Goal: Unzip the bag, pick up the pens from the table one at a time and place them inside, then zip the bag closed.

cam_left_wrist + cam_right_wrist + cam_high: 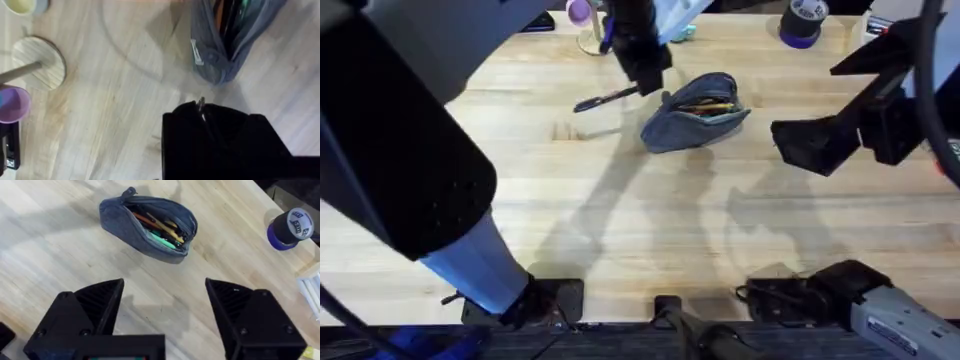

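The left hand point(638, 82) is clenched on the black pen point(605, 98), carrying it just beside the unzipped bag point(696, 112) on the desk point(620, 210) for dropping in, while the right hand point(165, 315) hangs released nearby.

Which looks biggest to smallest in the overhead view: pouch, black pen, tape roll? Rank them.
1. The grey-blue pouch, clearly largest.
2. The black pen held by the left gripper: longer than the roll but slimmer.
3. The purple-rimmed tape roll, though farther away and cropped.

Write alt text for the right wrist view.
An unzipped grey-blue fabric pouch lies on the light wooden table, green and orange pens inside. The right gripper hovers open nearby; a purple-rimmed tape roll stands beyond.
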{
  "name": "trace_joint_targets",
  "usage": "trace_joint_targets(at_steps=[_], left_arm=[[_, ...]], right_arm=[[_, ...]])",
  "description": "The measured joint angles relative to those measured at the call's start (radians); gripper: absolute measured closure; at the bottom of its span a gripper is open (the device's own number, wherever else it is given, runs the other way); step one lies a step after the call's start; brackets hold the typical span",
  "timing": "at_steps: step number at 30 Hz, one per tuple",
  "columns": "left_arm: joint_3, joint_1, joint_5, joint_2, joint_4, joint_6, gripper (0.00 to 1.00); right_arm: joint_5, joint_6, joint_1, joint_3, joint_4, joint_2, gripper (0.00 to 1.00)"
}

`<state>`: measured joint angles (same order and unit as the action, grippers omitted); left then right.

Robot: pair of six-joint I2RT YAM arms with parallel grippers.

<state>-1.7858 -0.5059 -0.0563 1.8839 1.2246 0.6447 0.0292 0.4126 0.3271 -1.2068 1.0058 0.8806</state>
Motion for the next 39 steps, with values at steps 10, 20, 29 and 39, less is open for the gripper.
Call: trace_joint_targets(at_steps=[10, 20, 29, 39], left_arm=[[-0.003, -0.093, -0.012, 0.0, -0.194, -0.122, 0.957], [-0.003, -0.197, -0.03, 0.0, -0.394, -0.174, 0.957], [-0.003, -0.225, -0.048, 0.0, -0.488, -0.214, 0.957], [-0.003, -0.224, -0.065, 0.028, -0.509, -0.265, 0.957]], right_arm=[[0.0, 0.0, 0.0, 0.0, -0.001, -0.005, 0.003], [-0.043, 0.001, 0.0, 0.0, 0.0, -0.081, 0.004], [-0.068, 0.004, 0.0, 0.0, 0.001, -0.085, 0.004], [-0.07, 0.005, 0.0, 0.0, 0.002, -0.085, 0.003]])
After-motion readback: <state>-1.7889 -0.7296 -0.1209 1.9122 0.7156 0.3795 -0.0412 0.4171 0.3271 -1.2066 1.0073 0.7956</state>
